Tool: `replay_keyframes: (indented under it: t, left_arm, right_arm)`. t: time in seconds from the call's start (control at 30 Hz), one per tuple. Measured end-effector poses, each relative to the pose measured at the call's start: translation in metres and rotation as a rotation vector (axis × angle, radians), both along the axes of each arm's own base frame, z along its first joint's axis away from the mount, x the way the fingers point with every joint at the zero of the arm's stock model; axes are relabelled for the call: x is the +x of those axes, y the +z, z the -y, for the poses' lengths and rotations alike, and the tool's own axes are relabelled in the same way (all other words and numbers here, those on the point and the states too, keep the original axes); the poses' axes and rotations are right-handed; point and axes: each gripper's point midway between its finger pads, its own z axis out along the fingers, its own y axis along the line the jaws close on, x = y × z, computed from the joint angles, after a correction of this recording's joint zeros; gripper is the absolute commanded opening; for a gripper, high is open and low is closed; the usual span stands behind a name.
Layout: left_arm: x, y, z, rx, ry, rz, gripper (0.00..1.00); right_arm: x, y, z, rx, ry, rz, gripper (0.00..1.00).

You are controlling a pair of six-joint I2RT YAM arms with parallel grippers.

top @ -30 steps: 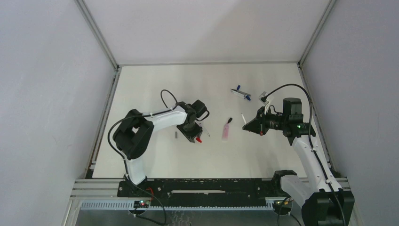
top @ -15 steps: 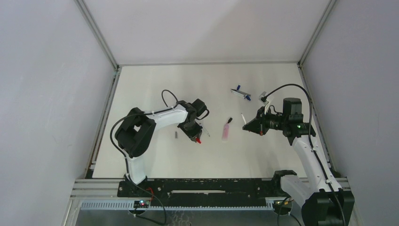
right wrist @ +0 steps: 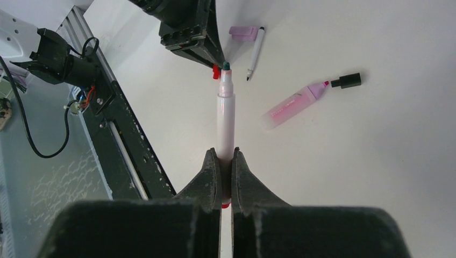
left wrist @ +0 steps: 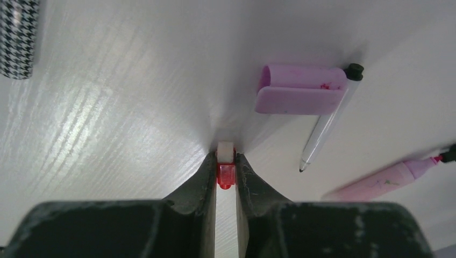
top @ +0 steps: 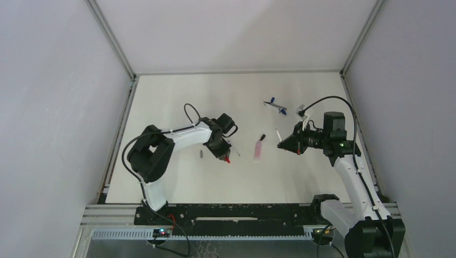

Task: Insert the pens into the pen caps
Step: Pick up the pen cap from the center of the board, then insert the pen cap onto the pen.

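My left gripper [top: 224, 157] is low over the table and shut on a short red cap [left wrist: 226, 173] with a white end. My right gripper [top: 281, 144] is shut on a white pen [right wrist: 225, 115] with a dark tip and a red rear end, held above the table and pointing up and towards the back. A pink cap [left wrist: 298, 88] and a thin clear pen [left wrist: 325, 129] lie just beyond the left gripper. A pink marker [top: 258, 151] lies between the arms with a black cap [right wrist: 347, 81] by its tip. A blue-and-white pen [top: 275, 106] lies further back.
A small grey cap [top: 200, 153] lies left of the left gripper. A small grey-white camera sits on the right arm. A houndstooth-patterned object [left wrist: 19, 37] shows at the top left of the left wrist view. Grey walls enclose the white table [top: 177, 97].
The left arm's elbow has shifted slightly while its gripper stays at the same spot with the red cap. The right arm has not moved.
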Motion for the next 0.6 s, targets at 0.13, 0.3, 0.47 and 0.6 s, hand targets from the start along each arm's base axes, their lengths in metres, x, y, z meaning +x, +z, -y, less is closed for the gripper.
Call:
replay_keyframes:
  t: [0.13,0.3,0.47,0.6]
  left_arm:
    - [-0.004,0.008,-0.006,-0.043,-0.018,0.069,0.05]
    - [0.0,0.049,-0.008,-0.122,-0.077,0.213,0.0]
    - [0.008,0.104,-0.001,-0.25,-0.172,0.427,0.0]
    - [0.011,0.144,0.01,-0.378,-0.282,0.603,0.0]
  right_arm:
    - [0.0,0.0,0.0,0.0,0.001,0.001,0.0]
    - [-0.001,0.0,-0.001,0.001,0.003,0.001,0.0]
    - [-0.003,0.001,-0.002,0.007,0.02,-0.007,0.0]
    - [-0.006,0.01,-0.004,0.01,0.05,-0.008,0.0]
